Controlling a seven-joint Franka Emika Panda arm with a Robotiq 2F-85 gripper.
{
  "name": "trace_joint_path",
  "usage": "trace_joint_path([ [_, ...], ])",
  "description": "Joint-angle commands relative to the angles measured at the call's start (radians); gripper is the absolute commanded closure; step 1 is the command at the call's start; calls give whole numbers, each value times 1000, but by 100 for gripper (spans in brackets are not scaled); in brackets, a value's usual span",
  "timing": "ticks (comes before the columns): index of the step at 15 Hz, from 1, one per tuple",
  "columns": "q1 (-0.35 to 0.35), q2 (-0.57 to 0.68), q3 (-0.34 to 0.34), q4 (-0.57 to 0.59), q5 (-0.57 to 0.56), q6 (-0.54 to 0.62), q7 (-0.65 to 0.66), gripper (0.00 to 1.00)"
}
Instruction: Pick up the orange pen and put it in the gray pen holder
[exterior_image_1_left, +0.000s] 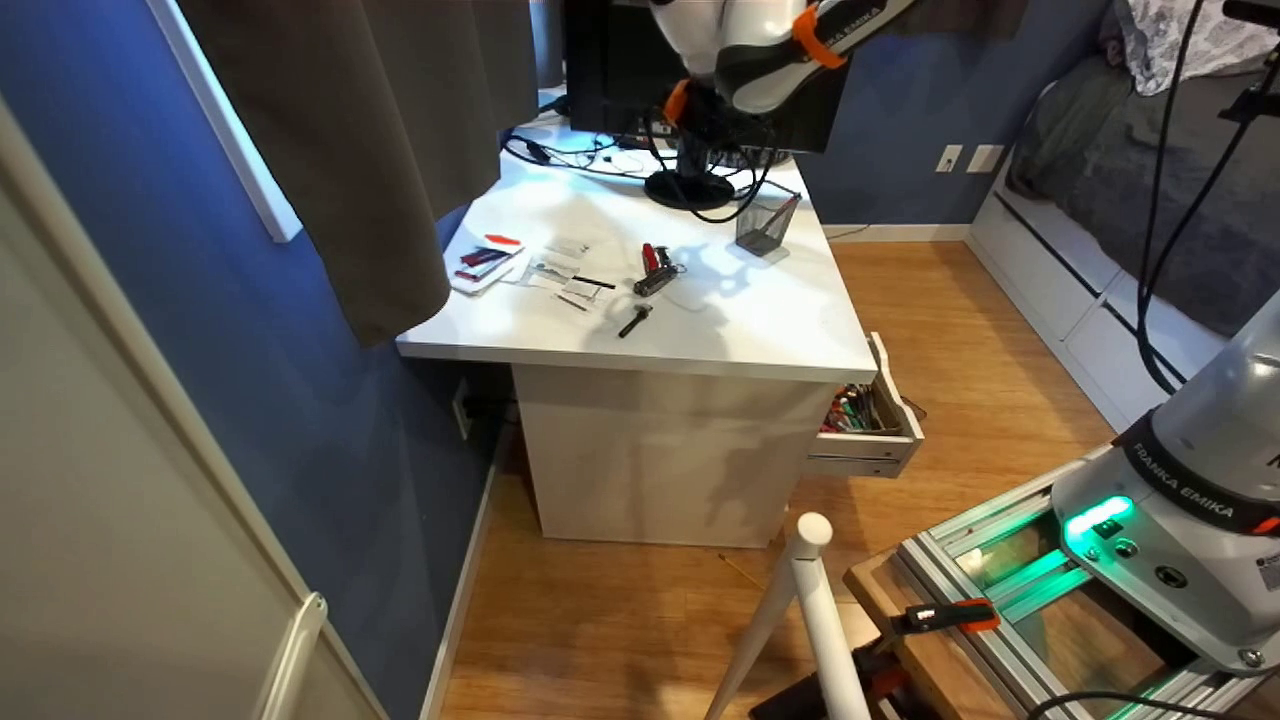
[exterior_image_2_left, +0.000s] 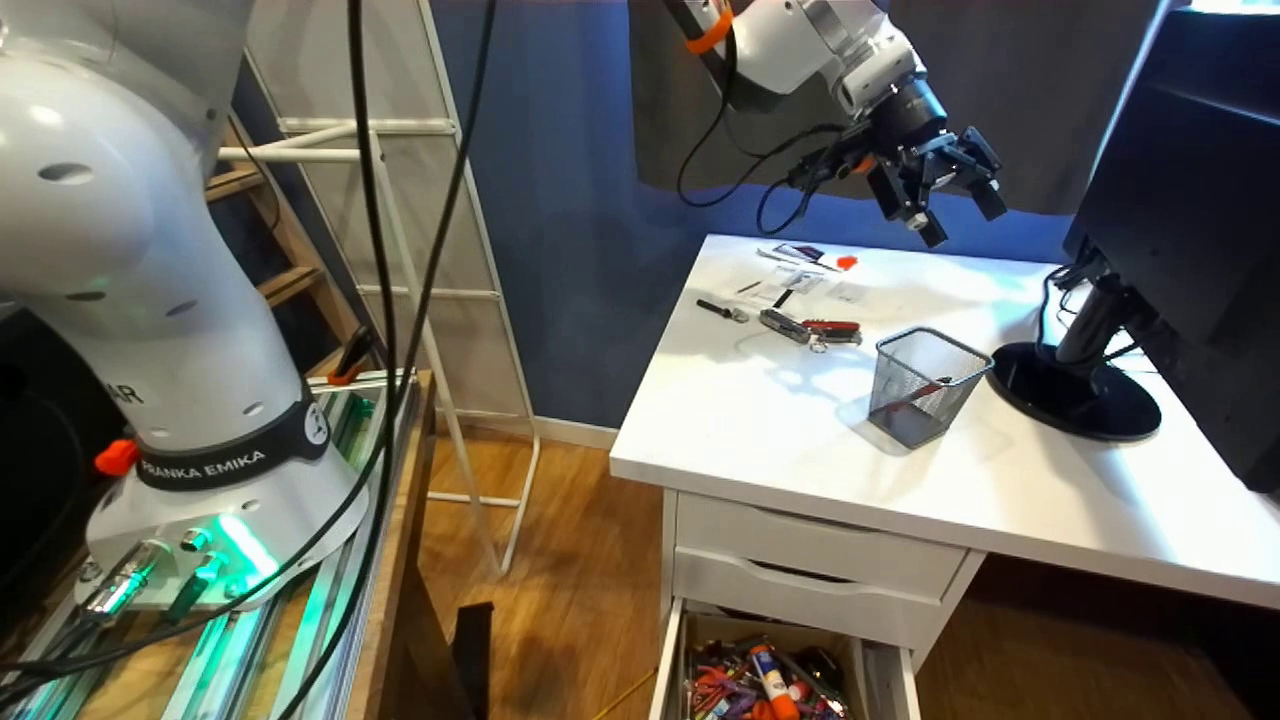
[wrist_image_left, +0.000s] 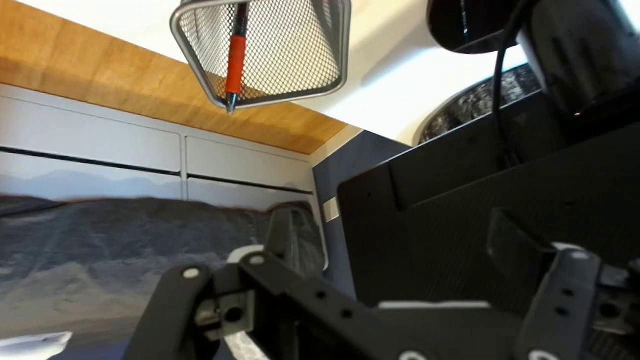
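Note:
The gray pen holder is a mesh cup with a square rim, standing upright on the white desk. It shows in both exterior views (exterior_image_1_left: 757, 238) (exterior_image_2_left: 897, 365) and at the top of the wrist view (wrist_image_left: 290, 60). The orange pen, dark with an orange-red section, leans inside the holder; it shows in both exterior views (exterior_image_1_left: 783, 213) (exterior_image_2_left: 920, 394). In the wrist view the pen (wrist_image_left: 236, 65) pokes slightly past the rim. My gripper (exterior_image_2_left: 960, 218) is open, with nothing between its fingers, high above the desk. Its fingers also show in the wrist view (wrist_image_left: 395, 237), apart from the holder.
A black monitor (exterior_image_2_left: 1190, 220) on a round black base (exterior_image_2_left: 1075, 400) stands near the holder. Pocket tools (exterior_image_2_left: 830, 331), a short black item (exterior_image_2_left: 720, 310), papers, cards and an orange-red piece (exterior_image_2_left: 847, 263) lie on the desk. A drawer (exterior_image_2_left: 770, 680) full of stationery is pulled out.

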Motion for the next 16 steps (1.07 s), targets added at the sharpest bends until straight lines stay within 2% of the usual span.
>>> trace_joint_path([
  [1,-67,-148,36,-164,43,178,-134,0],
  [7,-148,-254,36,-341,171,508,-394,0],
  [12,-202,-324,52,-515,409,723,-743,0],
  [16,-373,-379,248,-663,606,774,-1048,0],
])
